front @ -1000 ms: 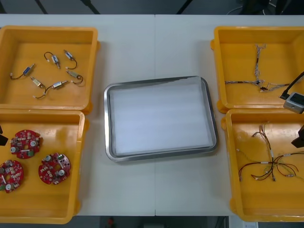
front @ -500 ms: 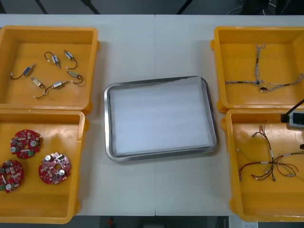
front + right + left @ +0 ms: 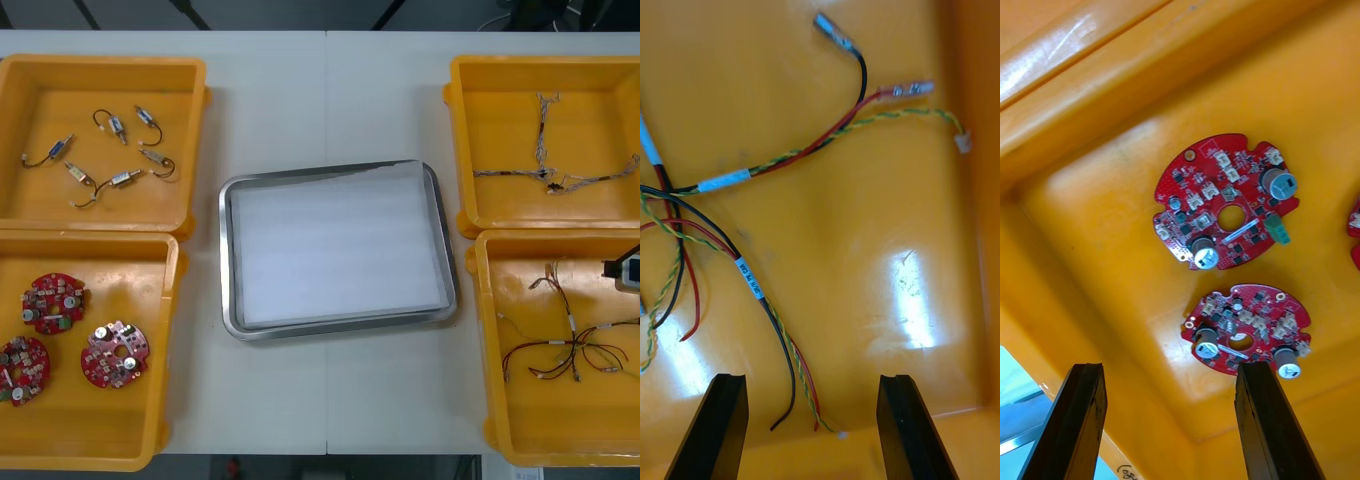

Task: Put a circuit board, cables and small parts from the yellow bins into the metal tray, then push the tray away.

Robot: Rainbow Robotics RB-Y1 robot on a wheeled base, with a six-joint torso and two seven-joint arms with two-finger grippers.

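Nearest us on the left, the left claw hangs over the near-left bin. Its fingers are spread wide and grip nothing. In its wrist view, 2 boards lie flat on the bin floor. The closer one sits just past the fingertips, roughly in line with the right-hand finger. The edge of a 3rd board peeks in off to the side. In the front view we count 3 boards in that bin, all apart from each other.

Same row, other side: the right claw is over the near-right bin, also wide open and holding nothing. The cables in there are a loose black, red and yellow tangle. A few loose ends lie on the floor between the fingers, touching neither one. In the front view, a bit of the right arm pokes in at the edge above that bin.

Further out, the tray sits mid-table between the bins, white inside.

Farthest back, the far-left bin has 6 small parts scattered about, each with a short wire. The far-right bin holds a thin twisted cable spread across its floor.
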